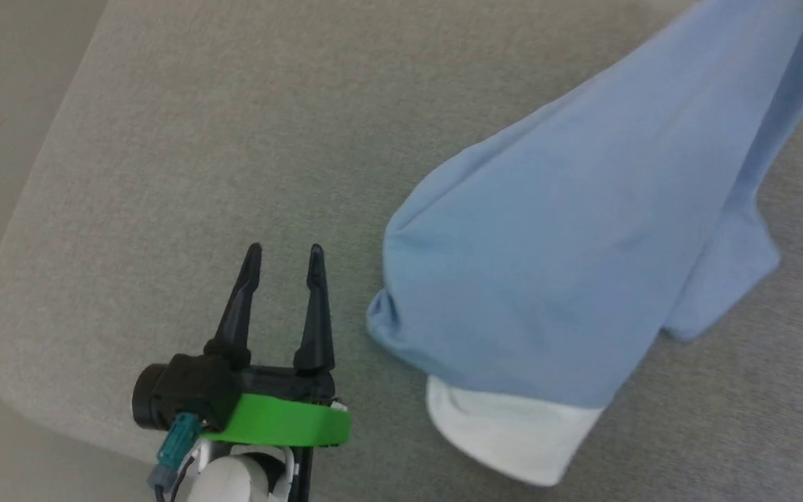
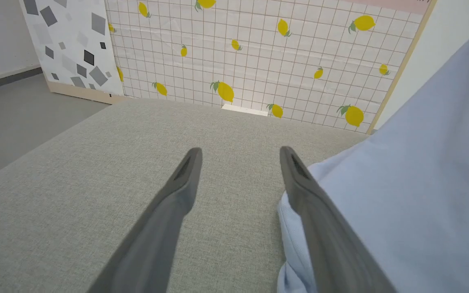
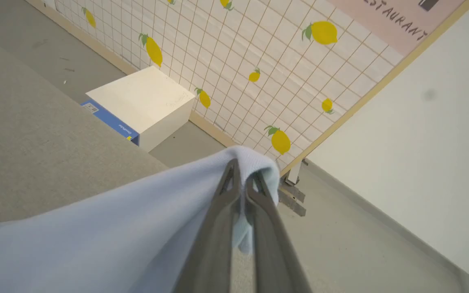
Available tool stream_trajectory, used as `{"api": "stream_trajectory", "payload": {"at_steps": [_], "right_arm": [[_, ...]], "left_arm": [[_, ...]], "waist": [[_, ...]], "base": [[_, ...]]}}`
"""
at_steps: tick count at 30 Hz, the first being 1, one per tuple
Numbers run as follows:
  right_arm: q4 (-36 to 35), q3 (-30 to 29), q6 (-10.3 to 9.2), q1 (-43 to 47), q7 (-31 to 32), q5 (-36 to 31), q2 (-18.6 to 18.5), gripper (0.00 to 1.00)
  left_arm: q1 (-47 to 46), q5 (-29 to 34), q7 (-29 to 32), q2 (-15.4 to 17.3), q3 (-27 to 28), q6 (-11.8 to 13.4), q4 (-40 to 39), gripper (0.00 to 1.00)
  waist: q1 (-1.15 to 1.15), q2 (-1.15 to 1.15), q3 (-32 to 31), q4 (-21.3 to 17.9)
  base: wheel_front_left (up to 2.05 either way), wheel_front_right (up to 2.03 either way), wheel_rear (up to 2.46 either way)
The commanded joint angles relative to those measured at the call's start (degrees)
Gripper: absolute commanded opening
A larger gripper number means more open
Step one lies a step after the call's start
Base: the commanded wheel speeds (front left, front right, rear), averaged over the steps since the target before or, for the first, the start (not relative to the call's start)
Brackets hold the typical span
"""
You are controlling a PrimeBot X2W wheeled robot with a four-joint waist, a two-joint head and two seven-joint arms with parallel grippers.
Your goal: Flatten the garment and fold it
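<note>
R gripper (image 3: 243,173) pinching the garment (image 1: 548,265) up; L gripper (image 1: 284,249) wide open beside it.

Blue garment slopes down from the head view's upper R corner onto the gray padded surface (image 1: 199,139), its low end bunched, w/ white lining (image 1: 506,432) poking out underneath. L gripper sits well above the surface just L of that bunched end, fingers spread full, nothing btwn them. In the L wrist view its R finger overlaps the cloth edge; can't tell if it touches, and the head view shows a gap. R gripper's fingers are clamped together on a fold of blue cloth, which wraps over the tips and hangs away twd the surface, w/ a white box (image 3: 145,101) and lemon-print panel (image 3: 234,61) behind. Garment's top is cut off at the head view's edge; sleeves, collar and logo can't be made out.
</note>
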Motion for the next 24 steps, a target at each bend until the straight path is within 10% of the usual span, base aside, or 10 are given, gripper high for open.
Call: {"api": "stream_trajectory", "payload": {"at_steps": [1,5,6,7,8,16,24], "right_arm": [[1.3,1.8,-0.09,-2.3,-1.7,-0.7,-0.5,0.0],[9.3,5.1,-0.09,-7.9,-7.9,-3.1,0.1,0.0],[11.0,5.6,-0.09,-8.0,-8.6,-3.5,0.4,0.25],[12.9,6.0,-0.09,-8.0,-9.2,-3.8,0.7,0.89],[14.8,5.9,-0.09,-7.7,-9.6,-3.9,1.2,1.0],[19.9,3.7,-0.09,-4.6,-12.4,-1.6,4.2,1.0],[9.2,-0.9,-0.09,6.3,-12.8,6.8,2.5,1.0]], "left_arm": [[-1.4,-0.6,-0.3,-0.3,-0.5,-0.4,0.4,1.0],[-3.3,-2.4,-0.3,-0.4,-3.1,0.0,1.0,1.0],[-3.6,-2.7,-0.3,-0.4,-3.5,0.2,1.2,1.0],[-4.1,-3.0,-0.3,-0.4,-3.9,0.4,1.3,1.0],[-4.6,-3.2,-0.3,-0.4,-4.3,0.5,1.4,1.0],[-6.6,-3.1,-0.3,-0.4,-4.4,1.1,2.2,1.0],[-4.5,-1.0,-0.3,-0.4,-1.2,0.6,2.6,1.0]], "waist": [[0.0,0.0,3.2,3.5],[0.0,0.0,5.6,6.4],[0.0,0.0,5.8,6.6],[0.0,0.0,6.2,6.7],[0.0,0.0,6.4,6.7],[0.0,0.0,5.4,3.7],[0.0,0.0,0.3,-1.0]], "base": [[0.0,0.0,0.0],[0.0,0.0,0.0],[0.0,0.0,0.0],[0.0,0.0,0.0],[0.0,0.0,0.0],[0.0,0.0,0.0],[0.0,0.0,0.0]]}}
